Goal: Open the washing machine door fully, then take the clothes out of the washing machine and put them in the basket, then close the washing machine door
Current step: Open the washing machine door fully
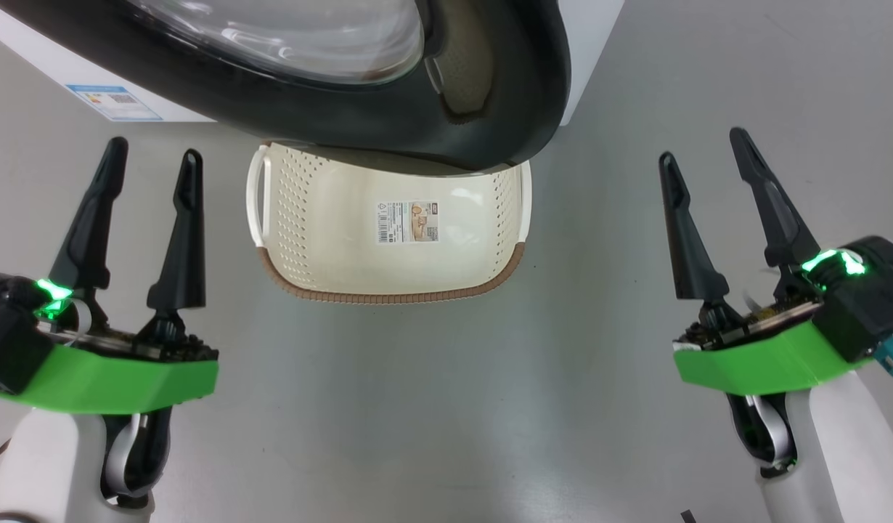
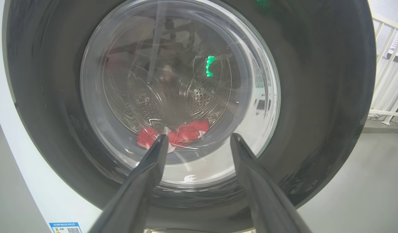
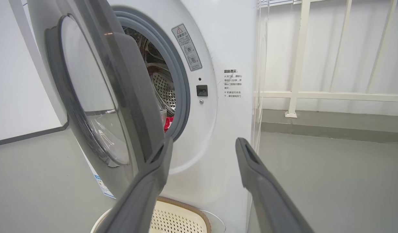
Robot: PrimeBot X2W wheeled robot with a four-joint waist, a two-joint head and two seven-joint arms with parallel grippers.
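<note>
Bright, even light, glare on door [image 2: 179,97]

The glossy black-rimmed round glass door [image 1: 345,123] ran off the head view's top edge and covered the far end of the cream perforated plastic basket [image 1: 294,218]. Print on the basket's bottom sticker [image 1: 408,221] was too small to read. Through the glass, glare smeared the red clothes [image 2: 189,131], and one dark finger [image 2: 147,171] of the left hand [image 2: 199,139] cut across them. From the right wrist, the door hid most of the steel drum [image 3: 165,90].

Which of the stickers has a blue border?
The label low on the washing machine; the sticker in the basket is white and beige, the warning sticker grey.
</note>
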